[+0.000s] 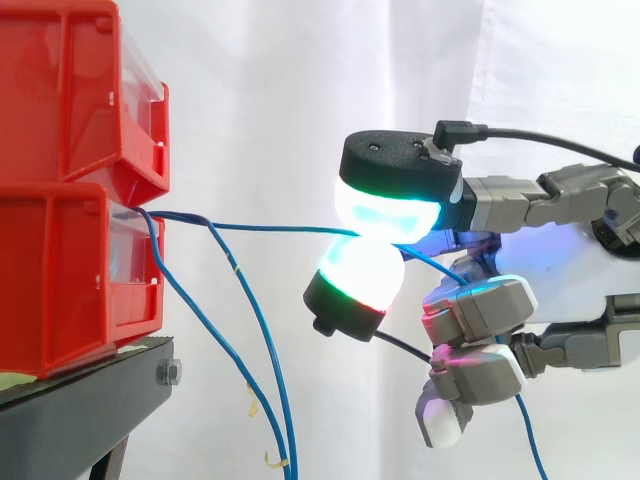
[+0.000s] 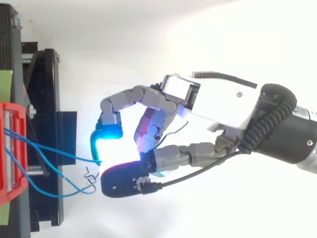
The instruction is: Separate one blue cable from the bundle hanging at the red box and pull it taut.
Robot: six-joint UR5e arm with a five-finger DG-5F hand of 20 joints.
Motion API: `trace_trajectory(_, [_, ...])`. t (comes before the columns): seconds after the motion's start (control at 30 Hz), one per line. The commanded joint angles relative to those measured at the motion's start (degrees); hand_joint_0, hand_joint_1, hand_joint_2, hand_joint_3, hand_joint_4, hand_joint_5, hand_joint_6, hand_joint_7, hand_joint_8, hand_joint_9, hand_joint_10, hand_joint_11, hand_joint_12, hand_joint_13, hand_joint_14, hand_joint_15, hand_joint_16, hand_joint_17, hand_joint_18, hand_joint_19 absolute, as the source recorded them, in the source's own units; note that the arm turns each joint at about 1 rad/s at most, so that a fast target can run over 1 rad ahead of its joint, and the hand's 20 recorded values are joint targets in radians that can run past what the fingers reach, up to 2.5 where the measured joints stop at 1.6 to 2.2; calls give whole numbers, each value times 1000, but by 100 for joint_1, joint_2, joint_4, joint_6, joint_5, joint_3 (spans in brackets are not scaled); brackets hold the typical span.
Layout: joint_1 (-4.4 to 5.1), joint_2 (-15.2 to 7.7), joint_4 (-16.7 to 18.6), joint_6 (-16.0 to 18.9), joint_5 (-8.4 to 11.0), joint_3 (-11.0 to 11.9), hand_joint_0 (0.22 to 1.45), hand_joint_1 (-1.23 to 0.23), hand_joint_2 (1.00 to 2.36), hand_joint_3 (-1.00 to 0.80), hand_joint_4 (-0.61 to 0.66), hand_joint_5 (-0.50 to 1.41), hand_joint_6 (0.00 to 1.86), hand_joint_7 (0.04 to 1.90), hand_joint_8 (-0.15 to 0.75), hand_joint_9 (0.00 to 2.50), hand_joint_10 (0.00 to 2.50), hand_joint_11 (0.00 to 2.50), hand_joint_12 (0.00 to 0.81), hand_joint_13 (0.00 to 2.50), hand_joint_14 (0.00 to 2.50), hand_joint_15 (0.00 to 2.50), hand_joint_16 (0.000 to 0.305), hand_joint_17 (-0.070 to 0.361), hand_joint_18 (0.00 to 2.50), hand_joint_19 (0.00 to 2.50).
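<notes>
One blue cable [image 1: 270,228] runs almost straight and level from the gap between the two stacked red bins [image 1: 60,280] toward 3 o'clock. It passes through the pinch of the hand [image 2: 218,101]. Past the pinch the same cable drops toward 5 o'clock behind the lower fingers. The rest of the bundle [image 1: 287,440] leaves the same gap and hangs slack toward 6 o'clock, well apart from the held cable.

The bins sit on a black stand [image 1: 70,420] at 9 o'clock. A white curtain [image 1: 300,100] fills the background.

The hand reaches in from 3 o'clock with its palm side-on. Two glowing fingertips [image 1: 385,215] press together on the cable, one above and one below it. The other fingers curl loosely under the palm at 4 o'clock and hold nothing.

The side view shows the height of the held cable above the drooping strands. The top view shows the cable [image 2: 64,152] slanting from the bin's front at 9 o'clock across the stand to the cyan-lit pad. A second strand loops toward 7 o'clock beside it, its loose end lying just short of the dark fingertip.
</notes>
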Motion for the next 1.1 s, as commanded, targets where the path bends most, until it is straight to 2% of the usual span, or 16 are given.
trace_trajectory(0.0, [-8,0,-68,80,11,0,805,-804,1032,-94,-321,-186,900,1733,258,1445,25,1547,353,1349,29,1160,40,91,860,684])
trace_trajectory(0.2, [-17,0,-77,63,-15,0,816,-798,1029,-131,-276,-193,907,1705,254,1448,24,1588,350,1350,28,1180,40,90,855,683])
trace_trajectory(0.27, [1,0,-77,63,-15,0,820,-794,1028,-147,-267,-196,910,1683,243,1483,17,1719,347,1387,27,1246,37,84,853,684])
trace_trajectory(0.33, [1,0,-77,72,-6,-9,822,-790,1028,-158,-264,-197,912,1663,235,1517,7,1886,329,1473,18,1535,33,75,897,758])
trace_trajectory(0.4, [1,0,-77,63,-6,0,822,-790,1027,-158,-255,-198,912,1657,237,1521,3,1968,325,1495,11,1680,33,73,929,811])
trace_trajectory(0.43, [10,0,-77,63,-6,0,824,-793,1026,-165,-249,-197,912,1653,245,1495,84,2029,325,1479,278,1813,34,76,1016,933])
trace_trajectory(0.47, [10,0,-77,63,-15,0,824,-793,1026,-164,-249,-197,912,1653,245,1491,107,2013,328,1472,313,1807,34,76,1018,953])
trace_trajectory(0.5, [10,0,-77,63,-15,0,825,-793,1026,-165,-242,-196,912,1643,242,1441,276,2002,332,1380,748,1714,35,79,1065,1058])
trace_trajectory(0.53, [10,0,-77,72,-15,0,826,-793,1026,-166,-237,-196,912,1641,240,1431,312,2005,330,1328,996,1657,36,80,1112,1120])
trace_trajectory(0.57, [1,0,-77,72,-15,-9,827,-793,1026,-166,-236,-196,912,1642,241,1428,328,1997,335,1320,1043,1649,36,80,1118,1140])
trace_trajectory(0.63, [1,0,-77,80,-15,0,831,-792,1026,-163,-230,-195,912,1639,242,1370,552,1944,343,1205,1564,1615,34,77,1280,1412])
trace_trajectory(0.67, [10,0,-86,80,-15,0,832,-793,1025,-164,-228,-195,912,1637,244,1353,623,1917,349,1176,1706,1598,34,77,1309,1467])
trace_trajectory(0.7, [10,0,-86,80,-15,0,833,-793,1025,-162,-227,-195,912,1635,252,1327,746,1882,351,1117,2003,1554,33,74,1364,1600])
trace_trajectory(0.77, [1,0,-94,80,-15,0,837,-793,1025,-162,-222,-194,912,1632,249,1297,868,1839,359,1063,2247,1554,33,74,1440,1729])
trace_trajectory(0.83, [10,0,-94,80,-24,0,838,-794,1026,-160,-211,-193,911,1627,250,1276,1004,1794,351,1005,2469,1558,33,74,1409,1567])
trace_trajectory(1.07, [36,0,-86,10,-41,0,844,-796,1026,-146,-179,-192,908,1653,260,1228,1362,1772,356,941,2500,1635,38,85,1331,1228])
